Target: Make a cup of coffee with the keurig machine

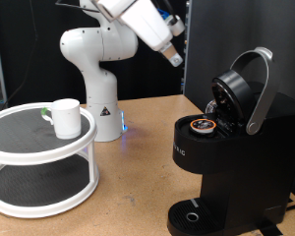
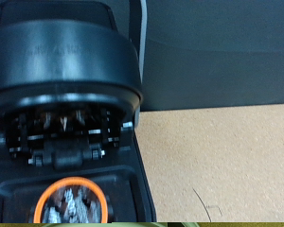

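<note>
The black keurig machine (image 1: 221, 167) stands at the exterior view's right with its lid (image 1: 236, 93) and silver-grey handle (image 1: 261, 88) raised. A coffee pod (image 1: 202, 126) sits in the open chamber. The wrist view shows the raised lid (image 2: 66, 57) and the orange-rimmed pod (image 2: 71, 203) below it. The white cup (image 1: 66, 116) stands on the top tier of a round white shelf (image 1: 29, 147) at the left, far from the gripper. My gripper (image 1: 174, 56) hangs in the air above and left of the machine, holding nothing that I can see. Its fingers do not show in the wrist view.
The arm's white base (image 1: 96, 84) stands behind the shelf on the wooden table (image 2: 218, 161). A dark panel (image 1: 246, 29) rises behind the machine. The round drip base (image 1: 192, 216) of the machine has nothing on it.
</note>
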Controlling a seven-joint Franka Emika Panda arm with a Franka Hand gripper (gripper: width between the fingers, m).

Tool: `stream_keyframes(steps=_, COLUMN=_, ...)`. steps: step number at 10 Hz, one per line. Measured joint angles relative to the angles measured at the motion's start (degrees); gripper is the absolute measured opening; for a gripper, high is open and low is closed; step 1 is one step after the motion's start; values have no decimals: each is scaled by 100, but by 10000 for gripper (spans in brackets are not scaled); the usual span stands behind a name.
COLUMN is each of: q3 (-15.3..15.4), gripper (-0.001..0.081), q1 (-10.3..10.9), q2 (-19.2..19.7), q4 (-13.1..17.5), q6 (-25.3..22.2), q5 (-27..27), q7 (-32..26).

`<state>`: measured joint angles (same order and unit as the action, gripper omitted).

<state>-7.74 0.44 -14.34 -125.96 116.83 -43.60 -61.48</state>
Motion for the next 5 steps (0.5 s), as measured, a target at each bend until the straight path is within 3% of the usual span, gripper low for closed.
stream_keyframes(steps=5, q3=643, gripper=807, q1=251, q2=-3, q4=31, q6=424, q5=-18, q7=465)
